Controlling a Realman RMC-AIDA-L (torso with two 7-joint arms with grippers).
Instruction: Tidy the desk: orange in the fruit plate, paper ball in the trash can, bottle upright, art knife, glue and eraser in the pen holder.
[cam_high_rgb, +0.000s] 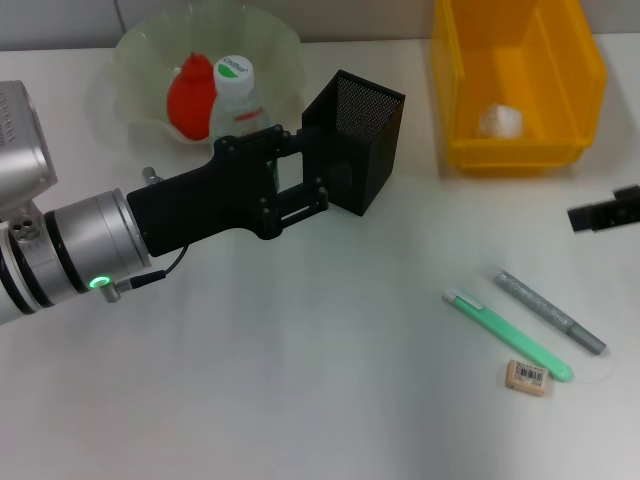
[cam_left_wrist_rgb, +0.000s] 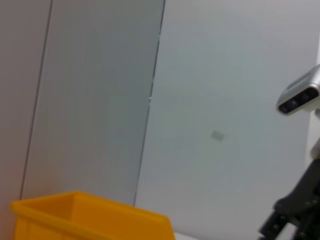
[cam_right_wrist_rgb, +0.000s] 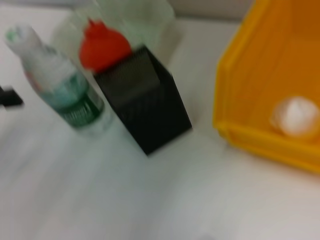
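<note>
The orange (cam_high_rgb: 187, 97) lies in the pale-green fruit plate (cam_high_rgb: 275, 45) at the back left. The bottle (cam_high_rgb: 235, 95) stands upright in front of the plate, its lower half hidden behind my left gripper (cam_high_rgb: 305, 172), which is open and reaches sideways toward the black mesh pen holder (cam_high_rgb: 365, 135). The right wrist view shows the bottle (cam_right_wrist_rgb: 60, 82) standing free beside the pen holder (cam_right_wrist_rgb: 145, 107). The paper ball (cam_high_rgb: 498, 122) sits in the yellow trash can (cam_high_rgb: 590, 90). At front right lie the green art knife (cam_high_rgb: 505, 335), the grey glue (cam_high_rgb: 550, 310) and the eraser (cam_high_rgb: 527, 377). My right gripper (cam_high_rgb: 605, 212) hovers at the right edge.
The trash can (cam_left_wrist_rgb: 90, 220) and a bare wall fill the left wrist view. The pen holder stands between plate and trash can. Bare white table spreads across the middle and front left.
</note>
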